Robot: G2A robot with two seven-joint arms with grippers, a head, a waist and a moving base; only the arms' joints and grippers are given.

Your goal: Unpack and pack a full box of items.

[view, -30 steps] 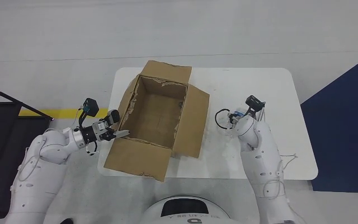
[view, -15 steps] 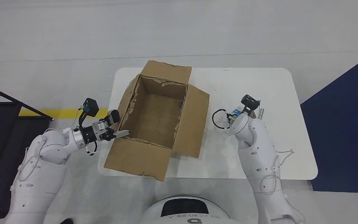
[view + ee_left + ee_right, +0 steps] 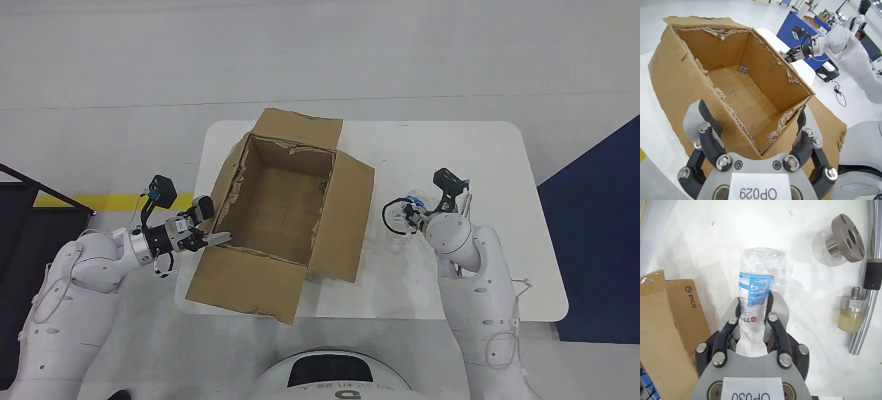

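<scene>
Where the box (image 3: 285, 215) stands open on the left half of the white surface (image 3: 470, 160), its four flaps splay outward and its rim is ragged, the corrugated edges torn into strips. Its walls are plain brown cardboard and its floor is flat and creased. A small drilled metal bracket (image 3: 743, 69) lies in one far corner, and the rest of the floor is open room. The left gripper (image 3: 753, 109) sits at the box's left front corner with its fingers apart, one outside the left wall and one over the near flap. Whether either touches the cardboard cannot be told.

Just beyond the box's right flap, the right gripper (image 3: 754, 300) is closing around the neck end of a bottle (image 3: 762, 275), which lies on the surface. The bottle is clear, crinkled plastic with a blue and white label. A taped cardboard panel (image 3: 668, 323) lies close to one side of it. To the other side, well apart, are a dull steel flange (image 3: 847, 242) with bolt holes, a clear jar (image 3: 849, 317) of yellowish liquid capped by a threaded fitting, and a shiny tube (image 3: 865, 321) wearing a black sleeve. Bare white surface lies between the bottle and these parts.
</scene>
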